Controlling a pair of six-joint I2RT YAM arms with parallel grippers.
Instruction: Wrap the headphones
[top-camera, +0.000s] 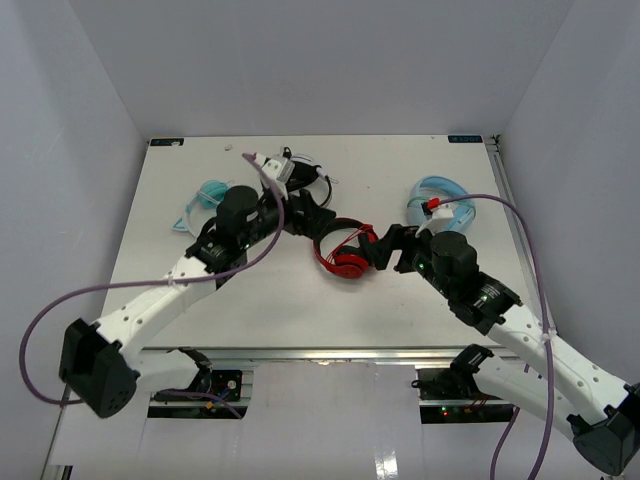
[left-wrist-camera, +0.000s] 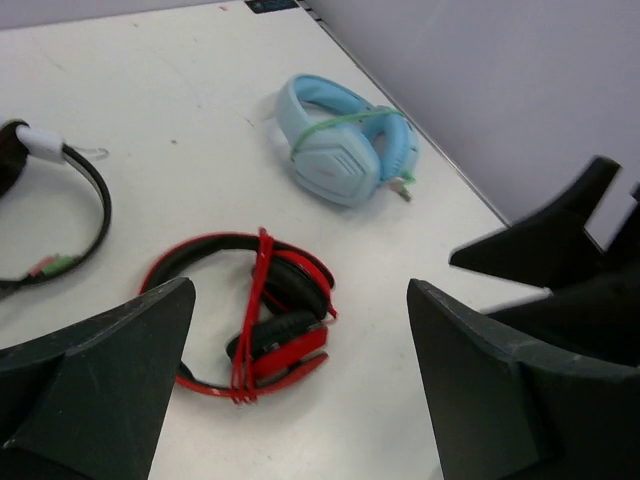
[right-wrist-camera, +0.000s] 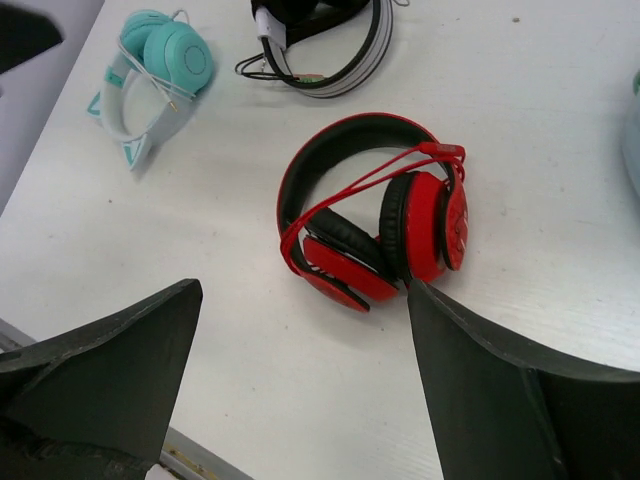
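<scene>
The red headphones (top-camera: 340, 256) lie folded flat on the white table (top-camera: 300, 310) between my two arms, ear cups tucked inside the band. Their thin red cable (right-wrist-camera: 360, 183) runs in several strands across band and cups; in the left wrist view the cable (left-wrist-camera: 258, 300) crosses the headphones (left-wrist-camera: 285, 345). My left gripper (top-camera: 310, 214) (left-wrist-camera: 300, 292) hovers open just left and behind them, holding nothing. My right gripper (top-camera: 379, 248) (right-wrist-camera: 303, 290) stands open just right of them, one fingertip (right-wrist-camera: 420, 295) close to the ear cup, nothing between its jaws.
A black-and-white pair (top-camera: 290, 170) (right-wrist-camera: 325, 45) lies at the back, a teal pair (top-camera: 203, 202) (right-wrist-camera: 160, 60) at the back left, a light-blue pair (top-camera: 436, 196) (left-wrist-camera: 345, 145) at the back right near the table's right edge. Purple-grey walls enclose the table.
</scene>
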